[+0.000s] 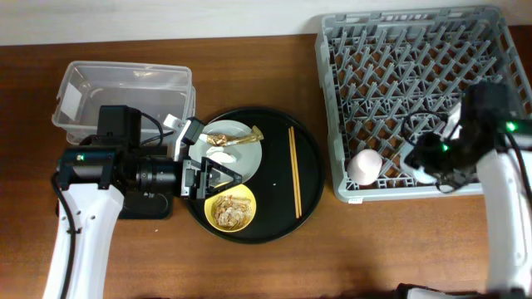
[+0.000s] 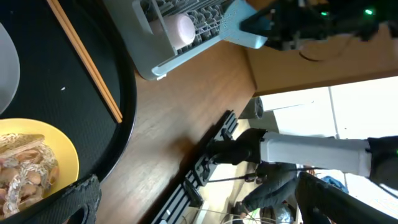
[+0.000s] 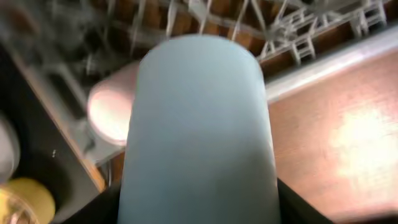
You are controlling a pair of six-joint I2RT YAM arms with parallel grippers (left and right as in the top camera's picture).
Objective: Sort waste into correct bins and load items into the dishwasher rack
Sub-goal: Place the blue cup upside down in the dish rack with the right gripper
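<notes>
Step in hand, as I judge it: loading the rack, cups first.

- My right pincer (image 1: pixel 428 164) is clamped round the small pale-blue cup (image 3: pixel 199 124), which fills the right wrist view. It hangs over the large square grey plastic pegged rack (image 1: pixel 399 50), near the rack's 6 o'clock edge. I cannot tell whether the cup touches the pegs.
- The small pink cup (image 1: pixel 365 165) lies in the rack's 7 o'clock corner, at 9 o'clock from the blue one.
- My left pincer (image 1: pixel 218 178) is spread wide and holds nothing. It is over the large round black tray (image 1: pixel 309 195), between the pale grey round plate (image 1: pixel 249 154) at 12 o'clock and the yellow bowl (image 1: pixel 246 198) at 6 o'clock.

Next move: seat the blue cup among the pegs clear of the pink one, then let go. The thin wooden chopsticks (image 1: pixel 293 170) at the tray's 3 o'clock are not yet loaded.
</notes>
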